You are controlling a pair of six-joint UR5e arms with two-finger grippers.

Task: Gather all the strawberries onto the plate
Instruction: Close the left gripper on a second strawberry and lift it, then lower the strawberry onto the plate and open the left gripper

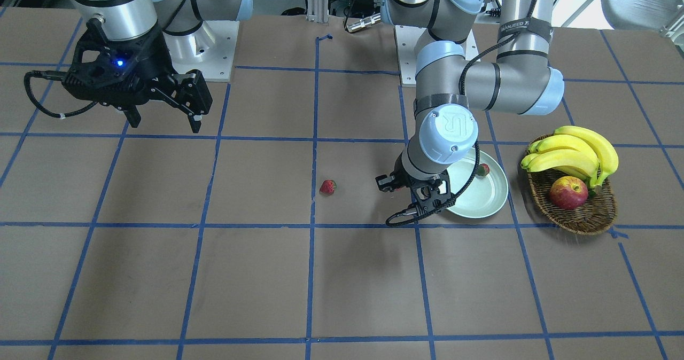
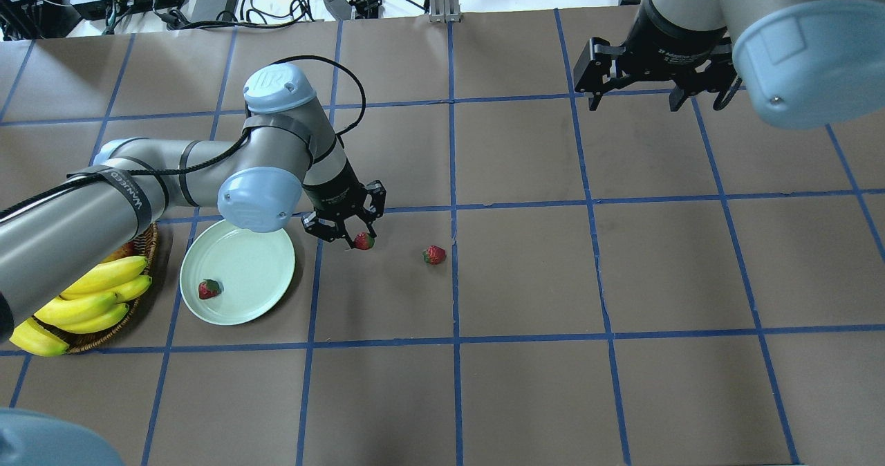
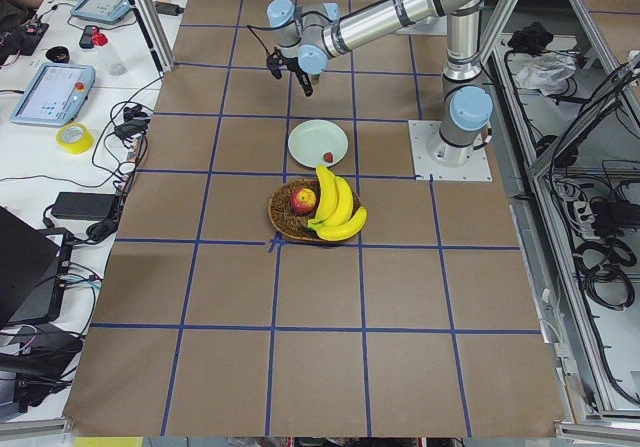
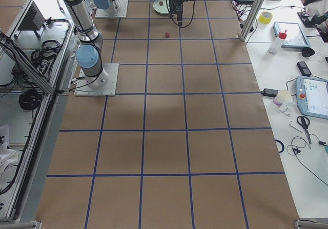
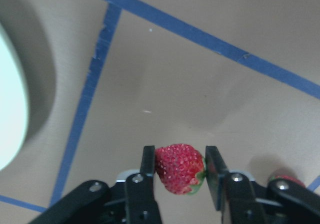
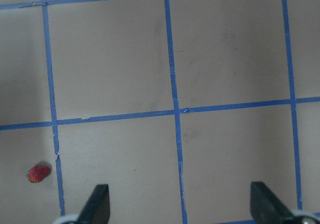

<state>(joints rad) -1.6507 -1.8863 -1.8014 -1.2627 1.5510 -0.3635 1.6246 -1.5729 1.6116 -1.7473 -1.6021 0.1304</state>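
My left gripper (image 2: 349, 236) is shut on a red strawberry (image 5: 180, 169), held just above the table beside the plate; the berry also shows in the overhead view (image 2: 364, 240). The pale mint-green plate (image 2: 242, 265) holds one strawberry (image 2: 209, 288) near its rim. A third strawberry (image 2: 434, 254) lies loose on the brown table, also seen in the front view (image 1: 327, 187) and the right wrist view (image 6: 38, 173). My right gripper (image 2: 632, 99) is open and empty, high over the far right side.
A brown wicker basket (image 1: 582, 216) with bananas (image 1: 577, 151) and a red apple (image 1: 568, 193) stands just beyond the plate. The table is brown paper with a blue tape grid (image 2: 453, 207).
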